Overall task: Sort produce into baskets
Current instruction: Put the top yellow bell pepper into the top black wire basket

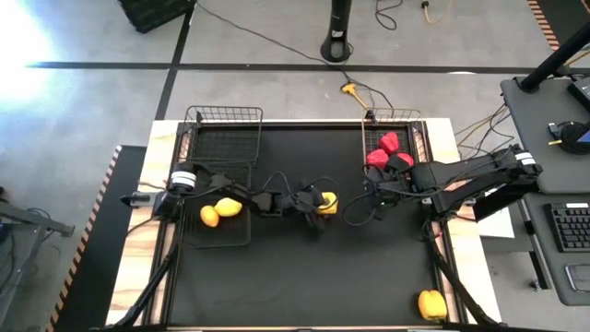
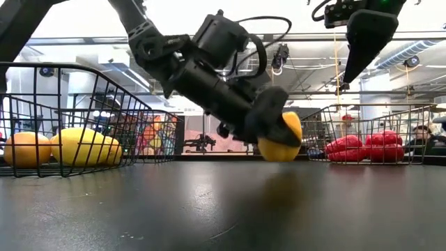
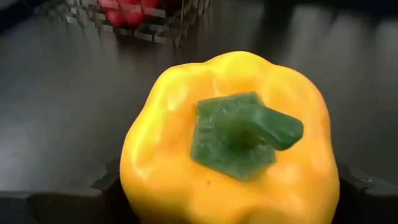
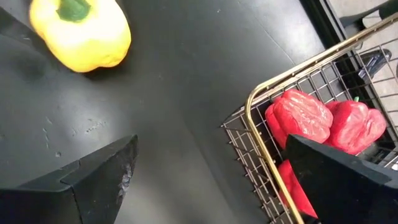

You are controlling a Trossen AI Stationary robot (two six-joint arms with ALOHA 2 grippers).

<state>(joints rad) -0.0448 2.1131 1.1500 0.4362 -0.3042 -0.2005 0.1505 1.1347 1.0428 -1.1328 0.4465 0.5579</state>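
A yellow bell pepper (image 1: pixel 329 204) lies near the table's middle, and my left gripper (image 1: pixel 319 202) is shut on it. It fills the left wrist view (image 3: pixel 230 143), its green stem toward the camera. My right gripper (image 1: pixel 376 189) is open and empty, raised above the table (image 2: pixel 355 66) beside the right basket (image 1: pixel 395 115). That basket holds red peppers (image 1: pixel 387 152). The near-left basket (image 1: pixel 235 242) holds two yellow-orange ovals (image 1: pixel 221 210). A second yellow pepper (image 1: pixel 431 302) lies on the table near its front right corner. My left gripper pinches the yellow pepper's two opposite sides (image 3: pixel 134 180) between its two fingers. The fingers slant down from the table's left (image 2: pixel 268 125). The pepper has its stem end up, toward the wrist. Its underside (image 2: pixel 279 157) is at the table top; whether it touches, I cannot tell.
A third wire basket (image 1: pixel 221 111) stands at the far left with nothing in it. Cables trail from both arms over the mat's middle. The dark mat between the baskets and toward the near edge lies bare.
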